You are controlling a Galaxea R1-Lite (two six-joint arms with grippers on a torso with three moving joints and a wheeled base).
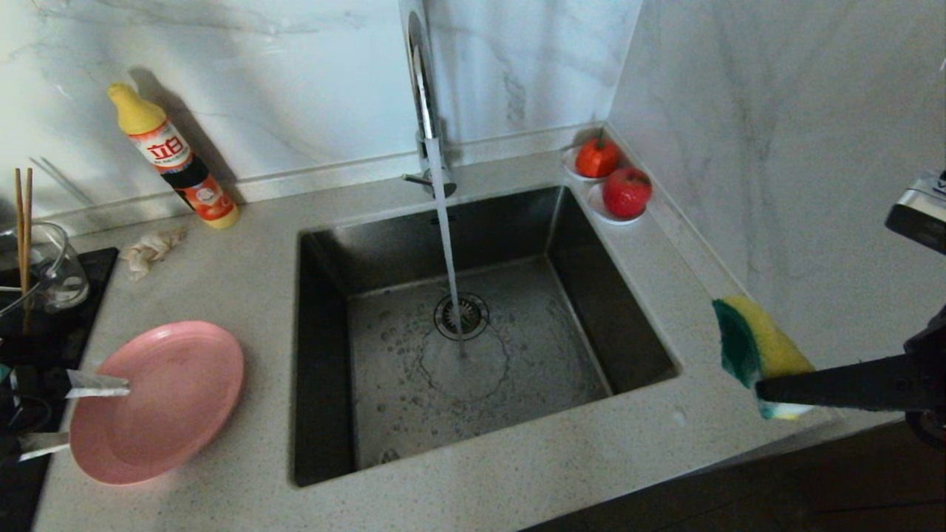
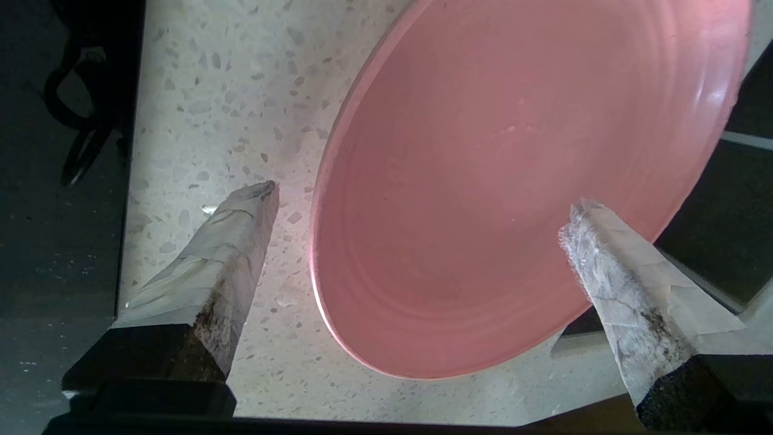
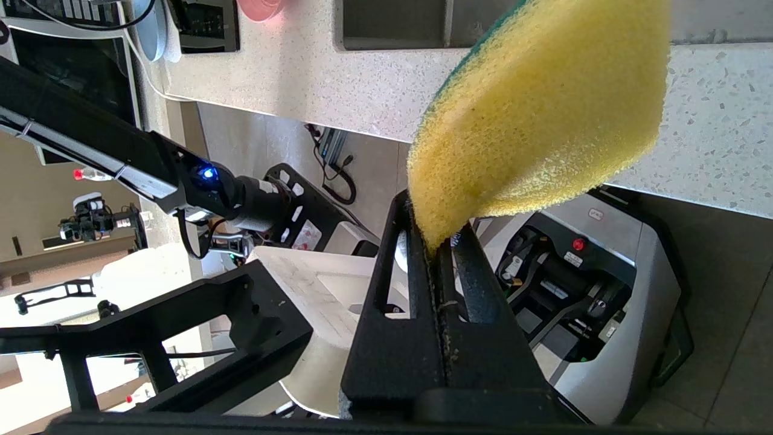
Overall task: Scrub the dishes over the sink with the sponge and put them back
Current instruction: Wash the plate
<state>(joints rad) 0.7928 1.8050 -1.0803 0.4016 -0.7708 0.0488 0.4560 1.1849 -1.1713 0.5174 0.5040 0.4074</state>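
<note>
Right gripper (image 3: 444,241), right of the sink (image 1: 473,332), pinches the sponge (image 1: 757,347); left gripper (image 1: 77,414), left of it, gapes wide around the plate's (image 1: 162,406) rim.

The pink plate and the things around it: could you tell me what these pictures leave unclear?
- Pink plate: whether it rests flat on the counter; the left gripper stands open astride its edge, no contact visible.
- Chopsticks: lower ends hidden inside the glass jug in the head view.
- Teal bowl: only its edge in view.
- Sponge: its green face mostly turned away in the right wrist view; the right gripper clamps its end.
</note>
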